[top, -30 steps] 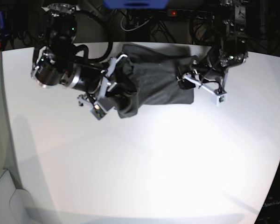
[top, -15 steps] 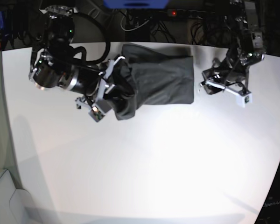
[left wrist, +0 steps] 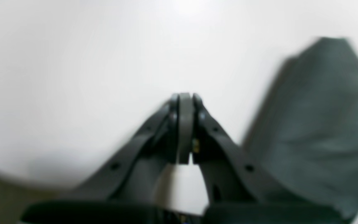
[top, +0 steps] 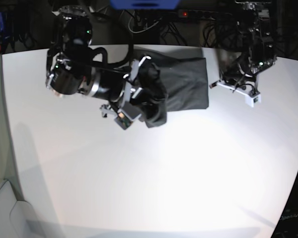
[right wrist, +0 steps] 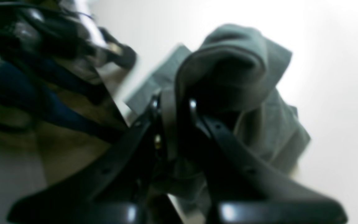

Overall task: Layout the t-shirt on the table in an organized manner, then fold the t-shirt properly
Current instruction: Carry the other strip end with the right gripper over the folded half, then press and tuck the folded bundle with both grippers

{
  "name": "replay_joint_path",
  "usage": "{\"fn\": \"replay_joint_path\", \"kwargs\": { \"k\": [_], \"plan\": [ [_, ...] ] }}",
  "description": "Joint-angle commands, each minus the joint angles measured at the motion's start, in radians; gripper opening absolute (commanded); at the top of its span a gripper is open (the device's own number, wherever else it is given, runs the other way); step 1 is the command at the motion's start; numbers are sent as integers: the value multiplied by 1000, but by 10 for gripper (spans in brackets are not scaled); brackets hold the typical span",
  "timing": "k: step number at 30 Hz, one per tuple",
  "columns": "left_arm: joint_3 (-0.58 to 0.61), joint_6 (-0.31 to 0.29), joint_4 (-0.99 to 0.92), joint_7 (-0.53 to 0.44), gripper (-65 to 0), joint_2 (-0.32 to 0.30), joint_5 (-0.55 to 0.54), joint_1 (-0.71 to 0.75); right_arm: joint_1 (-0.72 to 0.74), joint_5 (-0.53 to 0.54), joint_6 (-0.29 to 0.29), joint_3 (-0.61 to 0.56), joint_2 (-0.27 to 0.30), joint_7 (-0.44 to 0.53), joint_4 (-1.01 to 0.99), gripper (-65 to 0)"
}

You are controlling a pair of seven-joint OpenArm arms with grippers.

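Cloth first: we see the t-shirt [top: 181,84] lying near the far edge of the table [top: 154,178], a dark grey sheet folded into a rough rectangle, with one end bunched up and lifted off the surface.

We see the right gripper [right wrist: 174,109] with its jaws pressed together on that bunched end; in its wrist view a rolled fold of the grey fabric bulges out just above and beside the fingertips, and more cloth hangs down along one finger. In the base view this arm lies across the table from the far left, its gripper [top: 141,96] buried in the raised lump of the shirt.

We see the left gripper [left wrist: 183,124] pressed shut on nothing, its fingers meeting over bare white table. The shirt's edge [left wrist: 315,124] lies beside it, close but not touching. In the base view this gripper [top: 233,84] sits near the far right edge, just past the flat end of the shirt.
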Motion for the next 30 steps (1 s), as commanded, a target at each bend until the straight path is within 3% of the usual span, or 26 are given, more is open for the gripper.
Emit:
{"fn": "replay_joint_path", "kwargs": {
  "k": [1, 12, 30],
  "plan": [
    [5, 6, 4, -6, -648, -6, 1, -9, 11, 30, -4, -11, -7, 24, 15, -650],
    [25, 4, -8, -6, -648, -7, -2, -18, 27, 25, -4, -46, -18, 28, -19, -650],
    [25, 3, -14, -8, -648, -35, -4, -26, 134, 25, -4, -269, -19, 208, -298, -650]
  ]
}}
